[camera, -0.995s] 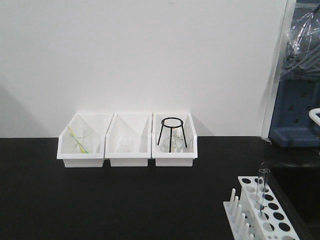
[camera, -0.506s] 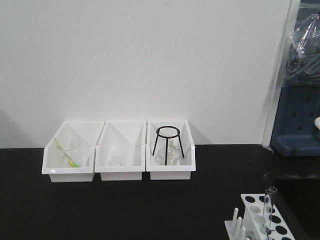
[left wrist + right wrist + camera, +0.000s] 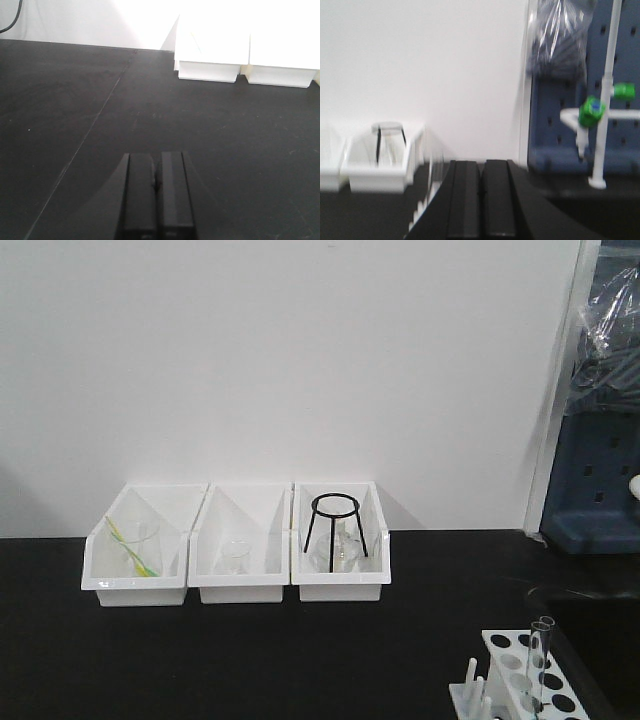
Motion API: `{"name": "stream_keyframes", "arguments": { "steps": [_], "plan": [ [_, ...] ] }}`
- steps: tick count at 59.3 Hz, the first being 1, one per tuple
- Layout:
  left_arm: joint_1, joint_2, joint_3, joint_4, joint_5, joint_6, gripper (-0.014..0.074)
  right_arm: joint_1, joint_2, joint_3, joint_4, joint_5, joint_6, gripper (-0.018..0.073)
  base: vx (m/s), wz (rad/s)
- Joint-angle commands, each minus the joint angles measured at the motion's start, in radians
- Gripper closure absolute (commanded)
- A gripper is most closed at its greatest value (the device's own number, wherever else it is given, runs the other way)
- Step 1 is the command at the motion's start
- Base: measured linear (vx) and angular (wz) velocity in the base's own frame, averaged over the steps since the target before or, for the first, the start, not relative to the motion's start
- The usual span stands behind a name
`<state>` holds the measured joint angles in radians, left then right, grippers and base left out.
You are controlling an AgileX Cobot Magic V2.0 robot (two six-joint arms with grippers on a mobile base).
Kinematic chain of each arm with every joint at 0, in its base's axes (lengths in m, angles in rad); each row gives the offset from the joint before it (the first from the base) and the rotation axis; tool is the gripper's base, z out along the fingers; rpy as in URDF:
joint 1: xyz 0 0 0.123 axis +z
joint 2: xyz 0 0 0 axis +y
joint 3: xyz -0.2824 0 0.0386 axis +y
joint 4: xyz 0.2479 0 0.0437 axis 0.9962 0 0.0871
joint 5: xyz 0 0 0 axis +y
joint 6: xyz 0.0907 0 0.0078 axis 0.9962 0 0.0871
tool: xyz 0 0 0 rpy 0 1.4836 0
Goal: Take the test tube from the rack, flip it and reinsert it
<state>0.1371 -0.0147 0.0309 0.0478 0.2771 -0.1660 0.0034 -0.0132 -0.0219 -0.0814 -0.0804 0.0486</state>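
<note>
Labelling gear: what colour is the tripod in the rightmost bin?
Black; the tripod shows best in the front-facing view.

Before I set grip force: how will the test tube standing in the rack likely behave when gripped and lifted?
The test tube looks like thin clear glass, so probably fragile and slippery. It is slim and empty-looking, so likely light. It stands well above the rack, leaning slightly, so a sideways nudge would probably rock it in its hole.

bare black tabletop [image 3: 250,660], three white bins [image 3: 240,592] at back, rack [image 3: 506,674] with test tube [image 3: 540,660] at right
</note>
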Motion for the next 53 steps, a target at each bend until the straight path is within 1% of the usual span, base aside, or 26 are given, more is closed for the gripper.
{"name": "stream_keyframes", "arguments": {
  "steps": [1, 4, 7, 10, 13, 18, 20, 27, 35, 40, 47, 52, 53],
  "plan": [
    [0.002, -0.003, 0.002, -0.004, -0.079, 0.0, 0.0603, -0.003, 0.022, -0.173, 0.003, -0.142, 0.0, 0.0571, 0.0, 0.0],
    [0.002, -0.003, 0.002, -0.004, -0.079, 0.0, 0.0603, -0.003, 0.085, -0.28, 0.002, -0.13, -0.018, 0.0571, 0.0, 0.0],
    [0.002, -0.003, 0.002, -0.004, -0.079, 0.0, 0.0603, -0.003, 0.183, -0.378, 0.001, -0.131, -0.057, 0.0571, 0.0, 0.01],
    [0.002, -0.003, 0.002, -0.004, -0.079, 0.0, 0.0603, -0.003, 0.319, -0.474, 0.004, -0.131, -0.082, 0.0571, 0.0, 0.0],
    [0.002, -0.003, 0.002, -0.004, -0.079, 0.0, 0.0603, -0.003, 0.44, -0.542, 0.019, -0.132, -0.083, 0.0571, 0.0, 0.0],
    [0.002, -0.003, 0.002, -0.004, -0.079, 0.0, 0.0603, -0.003, 0.608, -0.626, 0.049, -0.133, -0.061, 0.0571, 0.0, -0.01],
    [0.002, -0.003, 0.002, -0.004, -0.079, 0.0, 0.0603, -0.003, 0.671, -0.654, 0.069, -0.13, -0.035, 0.0571, 0.0, -0.01],
    [0.002, -0.003, 0.002, -0.004, -0.079, 0.0, 0.0603, -0.003, 0.827, -0.716, 0.121, -0.135, 0.025, 0.0568, 0.0, 0.0],
    [0.002, -0.003, 0.002, -0.004, -0.079, 0.0, 0.0603, -0.003, 0.899, -0.737, 0.12, -0.134, 0.03, 0.0564, 0.0, 0.0],
    [0.002, -0.003, 0.002, -0.004, -0.079, 0.0, 0.0603, -0.003, 0.907, -0.737, 0.119, -0.12, 0.028, 0.0561, 0.0, 0.0],
    [0.002, -0.003, 0.002, -0.004, -0.079, 0.0, 0.0603, -0.003, 0.907, -0.737, 0.115, -0.119, -0.022, 0.0548, 0.0, 0.0],
    [0.002, -0.003, 0.002, -0.004, -0.079, 0.0, 0.0603, -0.003, 0.907, -0.737, 0.115, -0.109, -0.069, 0.0511, 0.0, 0.0],
    [0.002, -0.003, 0.002, -0.004, -0.079, 0.0, 0.0603, -0.003, 0.907, -0.737, 0.115, -0.093, -0.085, 0.0452, 0.0, 0.0]
  ]
}}
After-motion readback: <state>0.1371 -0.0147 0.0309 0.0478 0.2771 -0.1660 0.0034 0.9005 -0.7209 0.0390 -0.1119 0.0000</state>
